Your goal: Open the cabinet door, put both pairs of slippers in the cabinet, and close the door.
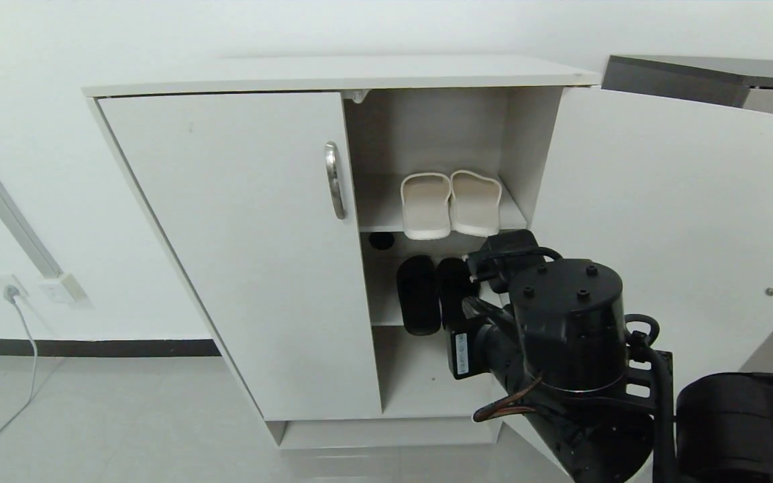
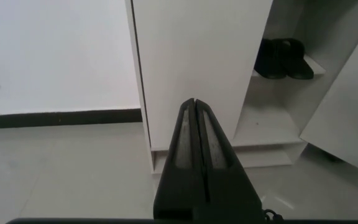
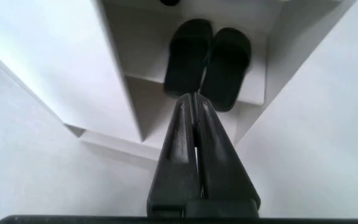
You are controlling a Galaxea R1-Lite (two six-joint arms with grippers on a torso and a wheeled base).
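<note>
The white cabinet (image 1: 333, 74) has its left door (image 1: 239, 255) closed and its right door (image 1: 661, 221) swung wide open. A white pair of slippers (image 1: 450, 203) lies on the upper shelf. A black pair of slippers (image 1: 427, 292) lies side by side on the middle shelf, also seen as the black pair (image 3: 207, 62) in the right wrist view. My right gripper (image 3: 194, 98) is shut and empty, just outside the opening in front of the black pair. My left gripper (image 2: 194, 101) is shut and empty, low before the closed left door, with the black slippers (image 2: 284, 59) beyond it.
The open right door stands beside my right arm (image 1: 564, 335). The left door has a metal handle (image 1: 335, 180). The bottom shelf (image 1: 420, 376) is bare. A wall socket with a cable (image 1: 11, 292) is at far left, and a grey unit (image 1: 695, 77) at upper right.
</note>
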